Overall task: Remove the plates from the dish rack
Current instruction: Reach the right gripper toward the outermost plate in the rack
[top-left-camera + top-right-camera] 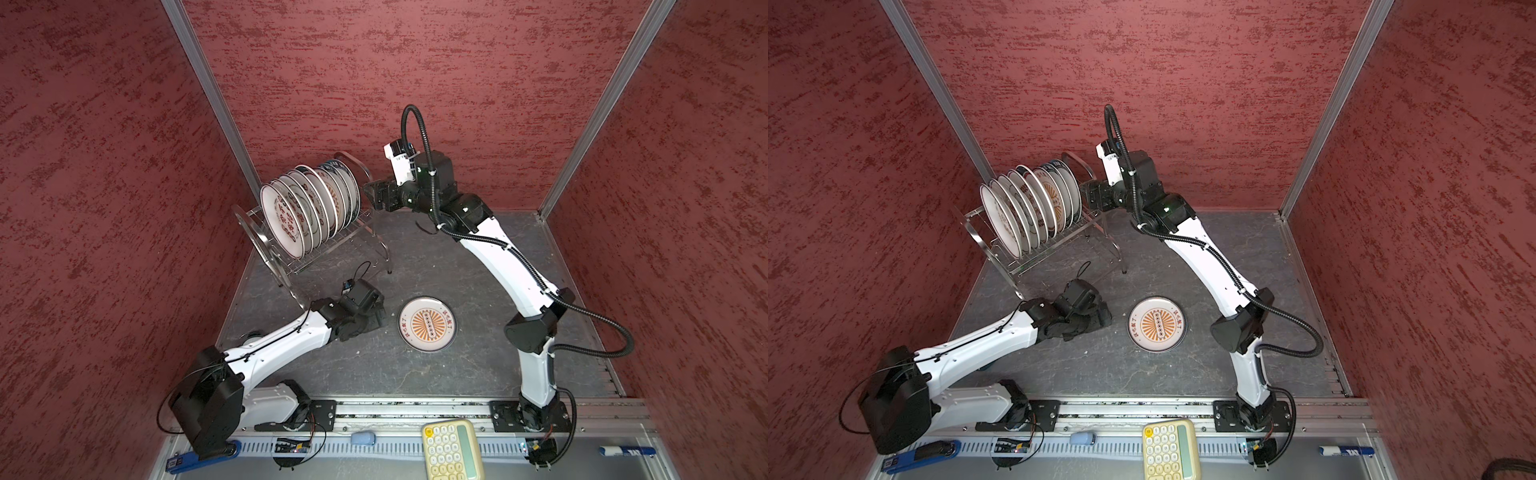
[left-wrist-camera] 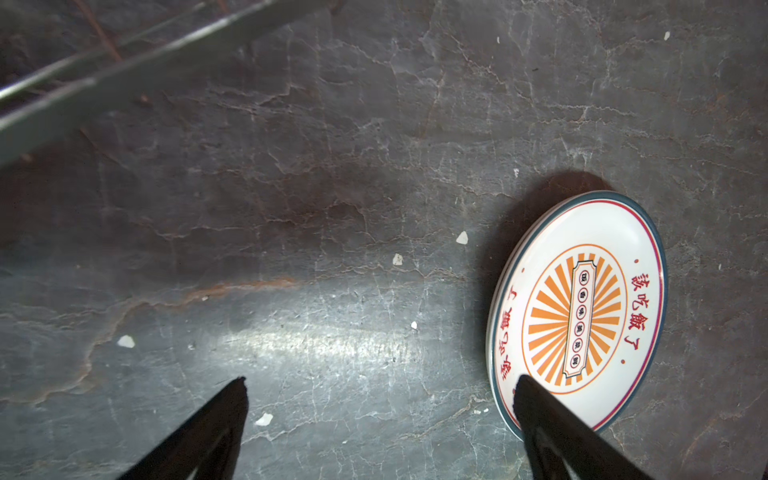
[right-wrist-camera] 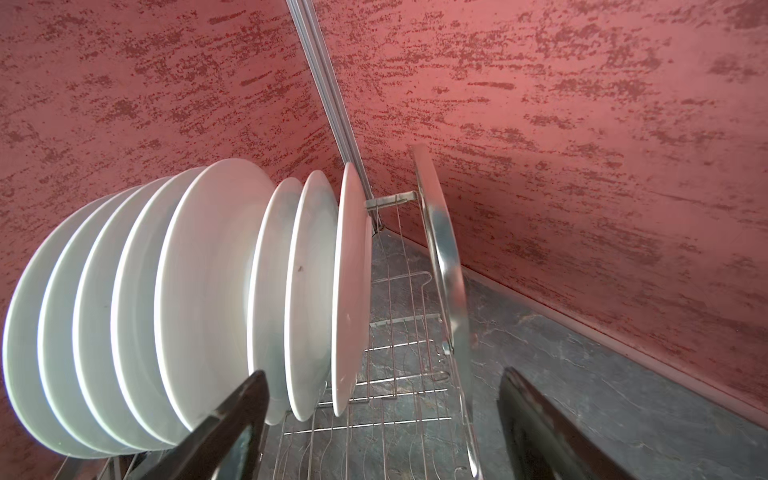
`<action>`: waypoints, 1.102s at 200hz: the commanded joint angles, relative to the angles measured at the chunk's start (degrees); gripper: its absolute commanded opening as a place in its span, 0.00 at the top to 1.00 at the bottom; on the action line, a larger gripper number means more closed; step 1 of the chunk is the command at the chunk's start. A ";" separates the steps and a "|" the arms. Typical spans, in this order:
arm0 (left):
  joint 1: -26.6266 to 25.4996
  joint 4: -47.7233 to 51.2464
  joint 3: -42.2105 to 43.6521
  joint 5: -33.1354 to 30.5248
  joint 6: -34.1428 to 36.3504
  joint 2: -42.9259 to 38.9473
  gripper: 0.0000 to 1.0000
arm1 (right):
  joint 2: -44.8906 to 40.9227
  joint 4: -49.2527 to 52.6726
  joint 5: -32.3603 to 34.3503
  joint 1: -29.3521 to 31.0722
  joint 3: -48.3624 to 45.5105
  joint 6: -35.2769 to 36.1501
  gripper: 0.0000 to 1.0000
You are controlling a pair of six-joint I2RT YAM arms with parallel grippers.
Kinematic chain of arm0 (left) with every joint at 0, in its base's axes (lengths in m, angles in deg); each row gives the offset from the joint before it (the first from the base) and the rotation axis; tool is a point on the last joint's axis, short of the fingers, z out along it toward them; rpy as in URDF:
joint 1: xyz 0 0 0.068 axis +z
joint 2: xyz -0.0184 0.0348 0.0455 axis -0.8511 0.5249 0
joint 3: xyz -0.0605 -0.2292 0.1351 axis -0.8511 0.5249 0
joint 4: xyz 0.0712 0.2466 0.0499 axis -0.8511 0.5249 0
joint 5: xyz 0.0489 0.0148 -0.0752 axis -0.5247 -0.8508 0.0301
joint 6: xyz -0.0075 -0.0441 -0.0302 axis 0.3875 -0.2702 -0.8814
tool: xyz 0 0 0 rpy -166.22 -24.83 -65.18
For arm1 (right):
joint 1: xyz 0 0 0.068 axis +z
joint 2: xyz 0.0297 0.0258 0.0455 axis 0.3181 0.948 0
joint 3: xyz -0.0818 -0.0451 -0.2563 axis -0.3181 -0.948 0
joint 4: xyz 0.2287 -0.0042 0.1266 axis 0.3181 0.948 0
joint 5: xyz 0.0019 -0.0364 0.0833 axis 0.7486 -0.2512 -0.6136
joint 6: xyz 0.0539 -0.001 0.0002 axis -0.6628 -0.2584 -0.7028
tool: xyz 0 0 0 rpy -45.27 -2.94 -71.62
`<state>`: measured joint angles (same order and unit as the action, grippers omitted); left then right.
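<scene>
Plates (image 1: 309, 208): most stand on edge in the dish rack (image 1: 332, 248), packed close w/ printed faces toward the near end. The right wrist cam sees only their plain white backs (image 3: 208, 291). The slots hold them upright, so each has to be lifted out by its rim. The rack sits back-left on the worktop (image 1: 478, 257), close to the wall corner.

One sunburst plate (image 1: 427, 323) lies flat, face up, mid-worktop, well apart from the rack. In the left wrist view extra rims show under it (image 2: 582, 307), so prob. a stack has started there; count unclear. It's a sensible drop spot b/c both arms reach it and flat plates can't roll.

The right fingers (image 3: 224, 428) are up at the rack's far end, beside the arched handle (image 3: 440, 249). They're spread and pinching nothing. In the wrist view the end plate and the handle both fall in the gap between them. Whether a tip touches a rim, I can't tell. My read: I'm lining up on the end plate, since it's the only one w/ free room behind it.

The left fingers (image 2: 557, 428) are low over the worktop, just beside the flat plate, spread wide and empty. One tip overlaps the plate's edge in its cam; contact unclear. I'd guess that arm is parked clear of the rack.
</scene>
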<state>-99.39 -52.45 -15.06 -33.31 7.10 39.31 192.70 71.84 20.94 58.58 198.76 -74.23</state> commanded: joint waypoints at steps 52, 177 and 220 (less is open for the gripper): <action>1.33 1.04 3.12 -0.81 -0.40 -4.29 0.01 | 3.54 -2.27 0.37 0.75 3.50 -1.64 0.39; 4.01 -0.69 6.75 0.85 -0.01 -6.36 0.01 | 5.40 -3.70 -1.18 1.67 4.50 -4.70 0.49; 4.66 -1.41 7.45 1.56 0.17 -6.19 0.00 | 6.64 -3.92 -1.92 2.07 4.64 -5.51 0.53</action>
<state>-95.22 -52.64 -7.93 -32.28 7.03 33.67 197.88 69.80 20.00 60.09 201.28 -79.21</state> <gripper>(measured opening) 0.996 0.485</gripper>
